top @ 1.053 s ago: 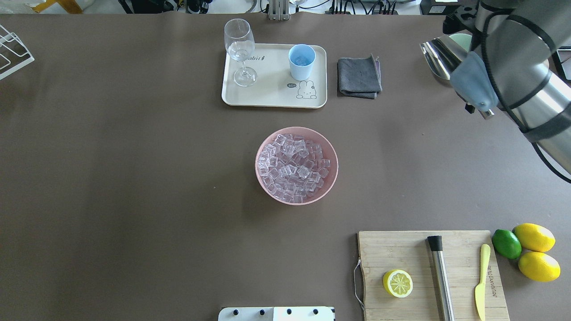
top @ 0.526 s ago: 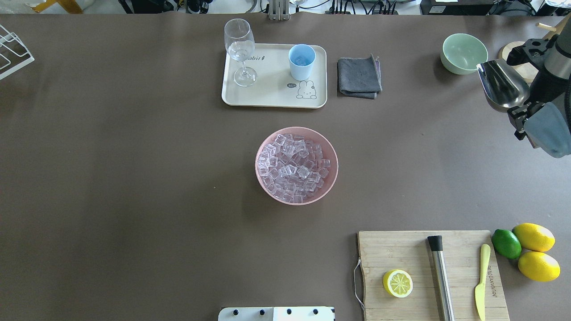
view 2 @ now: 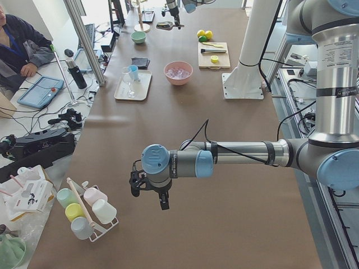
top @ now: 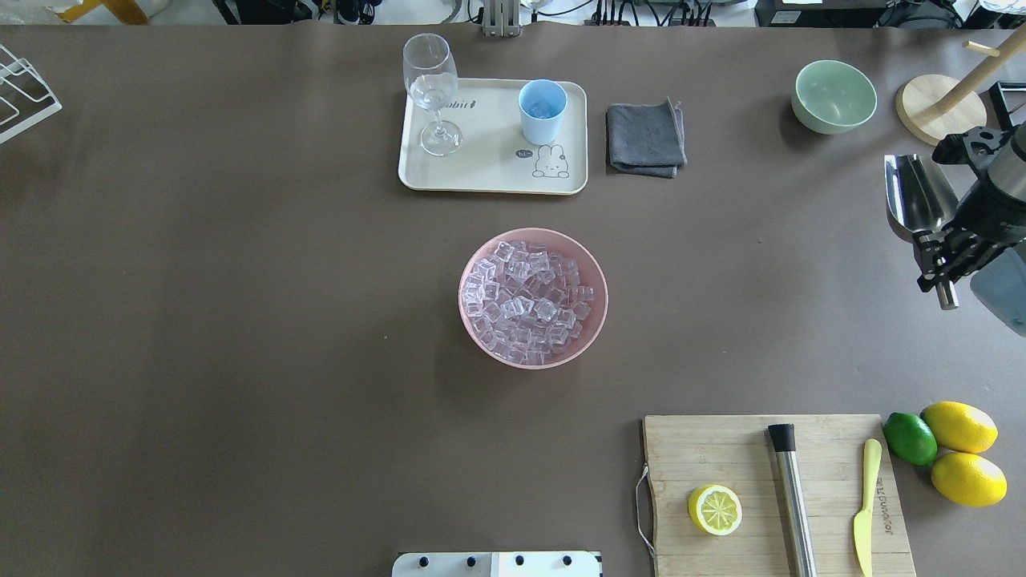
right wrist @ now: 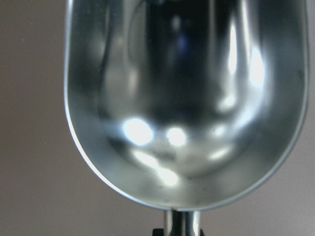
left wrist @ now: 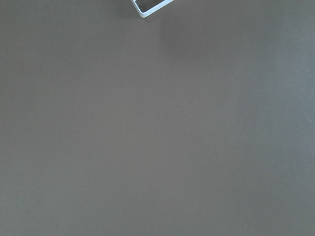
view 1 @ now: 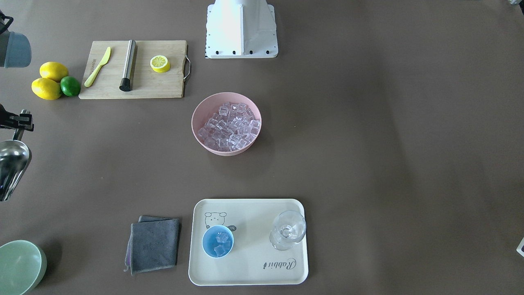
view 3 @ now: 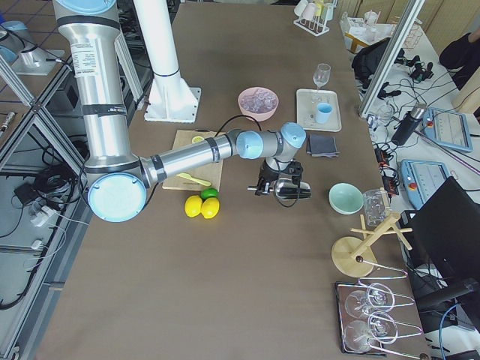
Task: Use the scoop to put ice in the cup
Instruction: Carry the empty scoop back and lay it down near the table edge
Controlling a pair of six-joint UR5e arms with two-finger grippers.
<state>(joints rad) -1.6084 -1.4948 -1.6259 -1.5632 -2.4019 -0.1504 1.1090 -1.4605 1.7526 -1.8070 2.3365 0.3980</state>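
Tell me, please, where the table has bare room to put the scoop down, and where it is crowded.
Free: the wide table left of the pink bowl and tray; the strip between pink bowl and cutting board; the patch around the scoop, between green bowl and lime. Crowded: the tray and the cutting board.

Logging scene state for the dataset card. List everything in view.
ice: many, clear, heaped in pink bowl; some in cup
cup: one, light blue, on tray
scoop: one, steel, empty, in right claw
tray: one, cream, far centre
stemmed glass: one, clear, on tray
cloth: one, grey, beside tray
green bowl: one, pale, far right
cutting board: one, wood, near right; carries lemon half, steel rod, yellow knife
lemons: two, yellow, beside board
lime: one, green, beside lemons
right claw: shut on scoop handle
left claw: over bare table, wide open, empty
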